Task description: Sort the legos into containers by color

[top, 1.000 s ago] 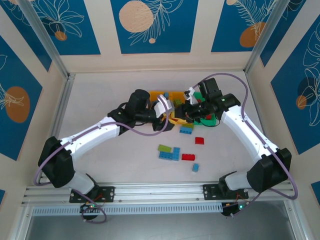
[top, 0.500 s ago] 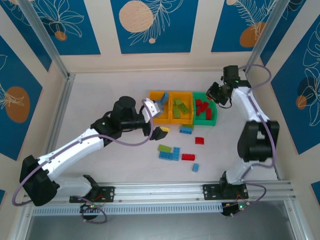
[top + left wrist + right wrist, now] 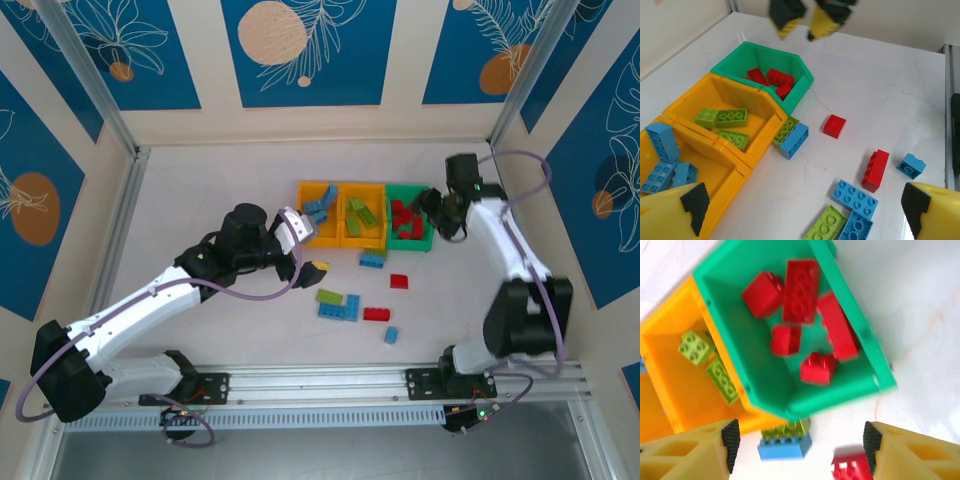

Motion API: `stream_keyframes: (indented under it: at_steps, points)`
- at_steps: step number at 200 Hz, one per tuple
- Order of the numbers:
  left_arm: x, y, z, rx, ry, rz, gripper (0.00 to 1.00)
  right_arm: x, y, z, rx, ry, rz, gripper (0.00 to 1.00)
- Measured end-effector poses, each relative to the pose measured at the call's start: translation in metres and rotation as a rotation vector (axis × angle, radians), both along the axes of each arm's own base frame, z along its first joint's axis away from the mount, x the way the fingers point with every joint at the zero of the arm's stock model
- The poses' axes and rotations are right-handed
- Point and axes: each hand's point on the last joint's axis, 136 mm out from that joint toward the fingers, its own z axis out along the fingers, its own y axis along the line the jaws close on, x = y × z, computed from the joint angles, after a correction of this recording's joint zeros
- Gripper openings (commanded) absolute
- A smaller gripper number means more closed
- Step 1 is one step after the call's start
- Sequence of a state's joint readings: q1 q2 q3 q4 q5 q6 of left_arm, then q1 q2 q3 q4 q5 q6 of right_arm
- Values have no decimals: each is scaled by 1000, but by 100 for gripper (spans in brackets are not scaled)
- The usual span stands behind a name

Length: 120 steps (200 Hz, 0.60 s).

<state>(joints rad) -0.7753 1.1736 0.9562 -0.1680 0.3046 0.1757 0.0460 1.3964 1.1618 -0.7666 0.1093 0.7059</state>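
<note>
Three containers (image 3: 410, 244) joined in a row at mid worktop (image 3: 220, 180): two orange-yellow, one green at the right end. In the left orange-yellow bin (image 3: 715, 165), three light blue bricks (image 3: 662, 142) tumbled together, one tilted. In the middle bin (image 3: 742, 96), three lime green bricks (image 3: 731, 116) lying flat, studs up. In the green bin (image 3: 760, 376), five red bricks (image 3: 801, 282) of mixed lengths, loosely scattered, some touching.

Eight loose legos on the white surface in front of the bins — four blue, two green, two red. A green one (image 3: 785, 130) and a blue one (image 3: 794, 141) side by side, touching, just beside the middle bin's front wall. Near them, a small square red (image 3: 834, 126). Farther toward the arms, a longer red (image 3: 876, 170) with a small blue (image 3: 912, 166) beside it, apart. Then a cluster of two blue bricks (image 3: 856, 198) and a flat green (image 3: 825, 227), pressed together.

Left gripper (image 3: 805, 207) spread wide, holding nothing, above the worktop in front of the left bin. Right gripper (image 3: 800, 442) likewise wide open and empty — hovering over the green bin.
</note>
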Motion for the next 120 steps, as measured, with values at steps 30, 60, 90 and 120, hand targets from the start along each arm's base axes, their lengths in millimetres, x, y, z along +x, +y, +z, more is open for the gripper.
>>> stream_keyframes:
  at_steps: [30, 60, 90, 120]
  points:
    - [1, -1, -3, 9, -8, -6, 100, -67, 26, -27, 2, 43, 43, 96]
    - [4, -4, -13, 31, 10, -8, 100, -95, 33, -69, -35, 181, 58, 97]
    - [4, -4, -16, 39, 20, -8, 100, -98, 35, -98, -60, 304, 21, 92]
    - [4, -4, -16, 38, 23, -6, 100, -99, 41, -123, -14, 453, -130, 89]
